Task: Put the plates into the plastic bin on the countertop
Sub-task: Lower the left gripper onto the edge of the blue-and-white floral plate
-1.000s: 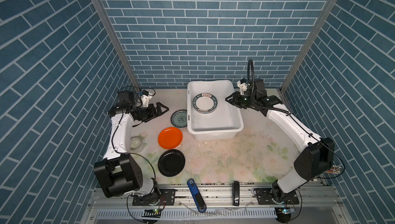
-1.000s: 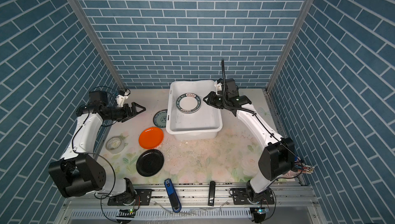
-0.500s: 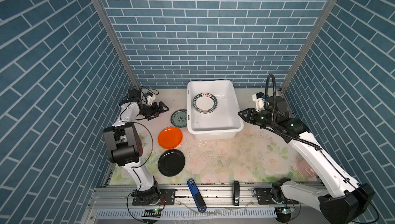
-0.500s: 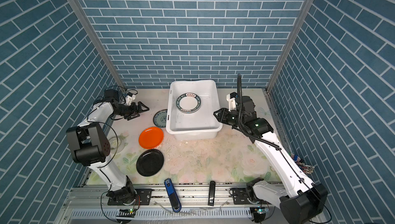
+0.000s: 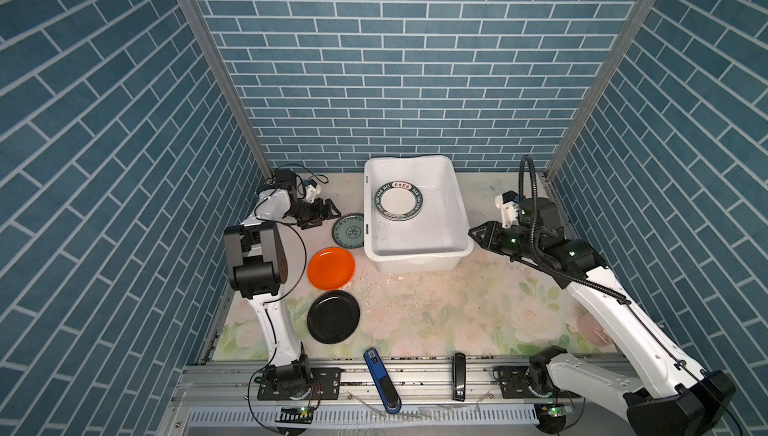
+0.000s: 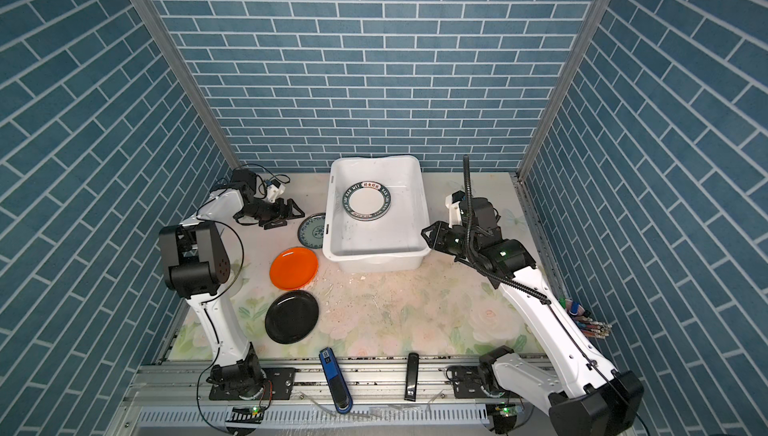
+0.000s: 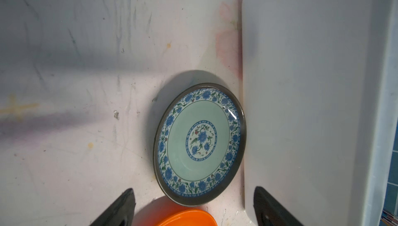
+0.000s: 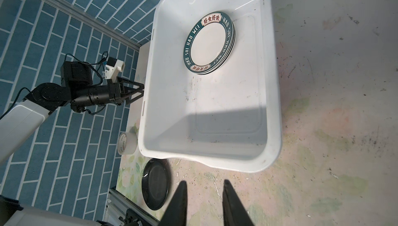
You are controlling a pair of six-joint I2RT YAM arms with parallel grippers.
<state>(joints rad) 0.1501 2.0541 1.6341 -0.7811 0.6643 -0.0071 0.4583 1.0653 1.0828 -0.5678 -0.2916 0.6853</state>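
Nearest on the countertop (image 5: 436, 313), at the left, lies the black plate (image 5: 333, 316), and just beyond it the orange plate (image 5: 331, 262). Both lie flat, untouched and outside the plastic bin (image 5: 415, 262). A little farther lies the small teal plate (image 7: 200, 143), which I judge to be the one in hand. Its right rim is touching or almost touching the left wall of the bin, I cannot tell which, and its near rim is just beside the orange plate. The left gripper (image 5: 330, 216) hangs just to the far left of it, with the jaws spread wide and nothing between them. To pick it well, it is better to take the plate at its left or far-left rim, because the other sides are closed by the wall and by the orange plate. One finger should slide low under the rim and the other come on top, without pushing the plate against the bin. The glaze looks smooth, so the pinch needs to be firm before lifting, and the lift must pass over the rolled rim. The right gripper (image 5: 473, 232) waits at the right of the bin's near corner, its fingers only a little apart and holding nothing; it should keep away. In the far half of the bin rests a stack of lettered plates (image 5: 398, 201); the near half of the floor is free for a gentle set-down.
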